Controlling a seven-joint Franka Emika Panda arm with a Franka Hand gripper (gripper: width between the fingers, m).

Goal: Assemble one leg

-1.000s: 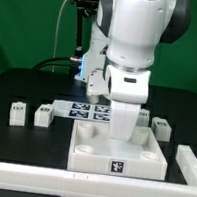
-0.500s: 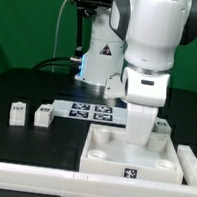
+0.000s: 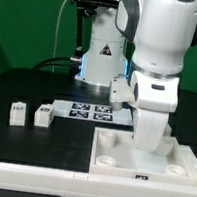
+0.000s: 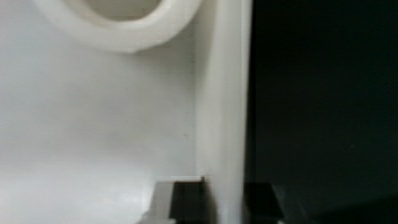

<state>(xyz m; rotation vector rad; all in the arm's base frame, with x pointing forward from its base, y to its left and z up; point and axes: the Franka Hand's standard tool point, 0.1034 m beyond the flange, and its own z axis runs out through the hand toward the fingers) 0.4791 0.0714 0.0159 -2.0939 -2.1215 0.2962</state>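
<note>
The gripper point(image 4: 222, 205) is clenched on the slab point(image 3: 113, 161). In the wrist view its two dark fingertips point(image 4: 185, 206) sit on either side of the slab's thin raised rim point(image 4: 222, 100), pinching it with only the wall's thickness between them. The same view shows the slab's smooth white top running along one side of the rim, with a round corner socket point(image 4: 116, 20) further along it. The black table point(image 4: 329, 100) lies on the rim's other side. In the exterior view the arm's bulky white hand comes straight down onto the slab about midway across its width and hides the fingertips. The slab lies flat toward the exterior view's right, close behind the white front rail point(image 3: 35, 182), with a small tag on its front face. Neither visible leg is held or touched. The outer leg point(image 3: 17, 113) and the inner leg point(image 3: 42, 116) stand on the table on the exterior view's left, a little apart from each other and well apart from the slab and the gripper. Each is a small white blocky peg with a dark square tag on the side facing the camera. The inner leg stands just beside the left end of the marker board point(image 3: 85, 111), which lies flat behind the slab.
</note>
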